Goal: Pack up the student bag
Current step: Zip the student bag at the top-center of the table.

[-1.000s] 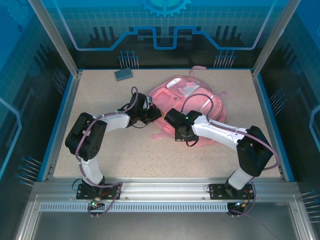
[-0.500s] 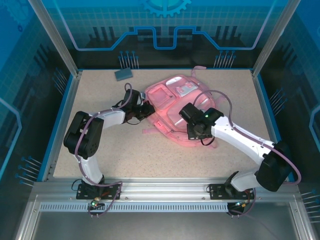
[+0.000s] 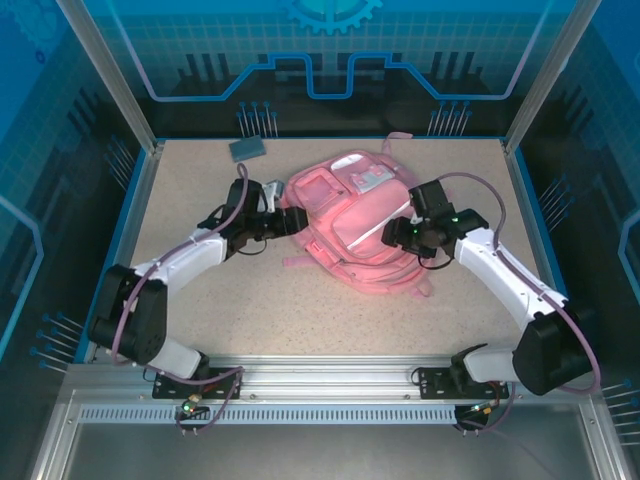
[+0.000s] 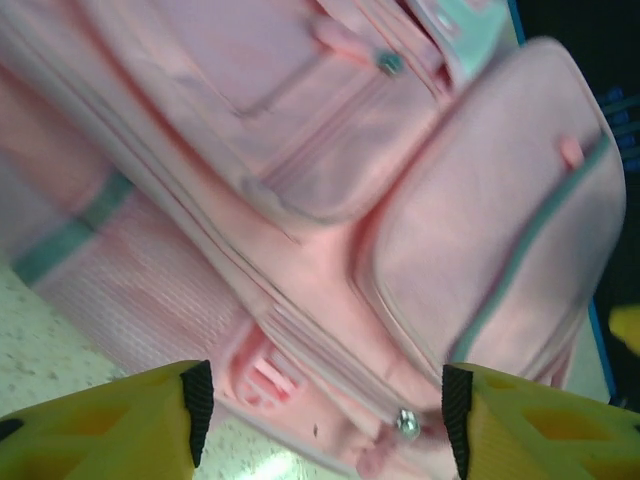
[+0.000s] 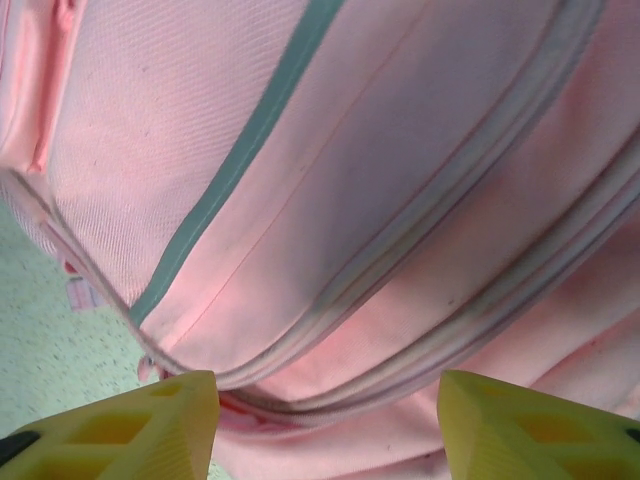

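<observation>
The pink student bag (image 3: 350,215) lies flat in the middle of the table, front pockets up. My left gripper (image 3: 290,221) is at its left edge, open. In the left wrist view the yellow fingers (image 4: 150,415) stand wide apart over the bag's edge (image 4: 330,240), with a metal zip pull (image 4: 407,424) near the right finger. My right gripper (image 3: 395,233) is at the bag's right side, open. Its yellow fingertips (image 5: 160,420) straddle the bag's zip seams (image 5: 400,270) without holding anything.
A small grey-blue block (image 3: 247,148) lies at the back left of the table. A pink strap (image 3: 295,263) trails from the bag toward the front. Blue rails (image 3: 130,230) edge the speckled tabletop (image 3: 200,300), with free room front left.
The bag has shifted. My right arm moved slightly from the bag's front to its right side. My left arm stretched out, gripper staying at the bag's left edge.
</observation>
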Robot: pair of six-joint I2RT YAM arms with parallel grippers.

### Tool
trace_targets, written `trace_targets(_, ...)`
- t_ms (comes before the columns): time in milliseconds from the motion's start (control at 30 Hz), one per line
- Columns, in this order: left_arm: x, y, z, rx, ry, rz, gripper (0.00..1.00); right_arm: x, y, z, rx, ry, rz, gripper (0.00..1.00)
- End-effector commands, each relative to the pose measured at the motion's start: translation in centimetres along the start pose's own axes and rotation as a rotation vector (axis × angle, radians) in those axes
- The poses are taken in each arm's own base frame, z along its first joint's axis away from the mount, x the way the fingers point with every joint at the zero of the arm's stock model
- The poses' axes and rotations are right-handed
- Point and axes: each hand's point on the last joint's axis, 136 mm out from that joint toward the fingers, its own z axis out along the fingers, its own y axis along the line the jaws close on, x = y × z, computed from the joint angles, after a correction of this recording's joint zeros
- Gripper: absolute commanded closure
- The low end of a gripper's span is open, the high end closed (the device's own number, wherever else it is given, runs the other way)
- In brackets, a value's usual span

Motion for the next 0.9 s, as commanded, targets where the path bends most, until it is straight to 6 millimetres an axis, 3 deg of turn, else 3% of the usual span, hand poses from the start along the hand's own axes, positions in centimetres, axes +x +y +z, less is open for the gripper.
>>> trace_targets(0,4.7,-0.7,0.1,-0.001,0.103,0.152,0.35,-0.3,0.7,0.8,-0.096,0.033,0.066,0.39)
trace_targets(167,8.5,-2.4,0.9,0.048,0.165,0.262,0.34,-1.0,1.4,1.3,-0.206,0.051,0.107,0.46)
trace_targets(333,10.5,-1.6,2.5,-0.03,0.225,0.319,0.37,-1.3,1.5,1.8,-0.22,0.066,0.147,0.49)
trace_targets(400,11.1,-1.8,3.2,-0.026,0.25,0.337,0.43,-1.1,1.2,2.4,-0.205,0.09,0.171,0.49)
trace_targets(867,10.4,-2.3,7.1,-0.032,0.298,0.448,0.6,-0.9,1.3,3.3,-0.211,0.127,0.194,0.54)
